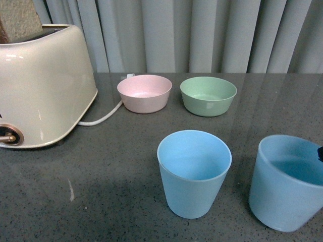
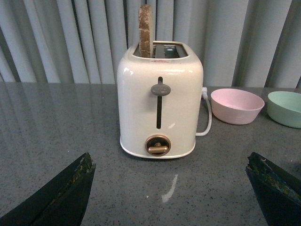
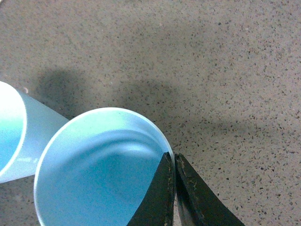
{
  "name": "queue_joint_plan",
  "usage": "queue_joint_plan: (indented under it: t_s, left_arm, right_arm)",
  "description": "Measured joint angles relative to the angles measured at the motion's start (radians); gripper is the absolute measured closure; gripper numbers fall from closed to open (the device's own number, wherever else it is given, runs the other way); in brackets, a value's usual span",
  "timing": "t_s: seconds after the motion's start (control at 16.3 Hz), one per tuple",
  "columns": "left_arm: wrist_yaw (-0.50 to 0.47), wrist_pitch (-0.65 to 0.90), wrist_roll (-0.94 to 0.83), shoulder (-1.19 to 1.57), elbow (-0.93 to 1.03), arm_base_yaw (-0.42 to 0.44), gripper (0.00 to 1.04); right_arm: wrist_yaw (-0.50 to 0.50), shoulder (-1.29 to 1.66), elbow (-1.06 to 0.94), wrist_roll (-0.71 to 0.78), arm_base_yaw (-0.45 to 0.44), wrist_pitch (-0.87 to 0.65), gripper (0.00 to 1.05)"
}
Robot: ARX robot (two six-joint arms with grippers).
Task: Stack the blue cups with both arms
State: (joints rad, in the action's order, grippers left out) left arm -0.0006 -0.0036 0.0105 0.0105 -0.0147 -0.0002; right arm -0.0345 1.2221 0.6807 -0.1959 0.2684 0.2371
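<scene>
Two light blue cups stand upright on the dark speckled counter. One blue cup (image 1: pixel 194 171) is near the middle front; the other blue cup (image 1: pixel 285 181) is at the right front edge. My right gripper (image 3: pixel 173 162) is shut on the rim of that right cup (image 3: pixel 99 169), one finger inside and one outside the wall; only a dark tip (image 1: pixel 320 153) of it shows in the front view. The middle cup's side (image 3: pixel 19 136) shows beside it. My left gripper (image 2: pixel 171 162) is open over bare counter, facing the toaster, with nothing between its fingers.
A cream toaster (image 1: pixel 40 85) with bread in a slot stands at the back left, its white cord (image 1: pixel 103 118) trailing right. A pink bowl (image 1: pixel 145 93) and a green bowl (image 1: pixel 208 95) sit behind the cups. A grey curtain hangs behind the counter.
</scene>
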Motion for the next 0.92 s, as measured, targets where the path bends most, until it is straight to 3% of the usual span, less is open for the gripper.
queue_joint_plan:
  t_s: [0.37,0.55,0.74,0.92]
  left_arm:
    - [0.000,0.000,0.000,0.000,0.000,0.000,0.07]
    - [0.000,0.000,0.000,0.000,0.000,0.000,0.07]
    - [0.000,0.000,0.000,0.000,0.000,0.000,0.07]
    - [0.000,0.000,0.000,0.000,0.000,0.000,0.07]
  right_arm:
    - [-0.022,-0.062,0.053,-0.013,-0.036,0.039,1.03]
    - [-0.089,-0.127,0.157,-0.005,-0.056,0.060,1.03]
    - [-0.165,-0.174,0.240,-0.018,0.037,0.088,1.03]
    - [-0.137,-0.153,0.237,-0.032,0.168,0.081,1.03]
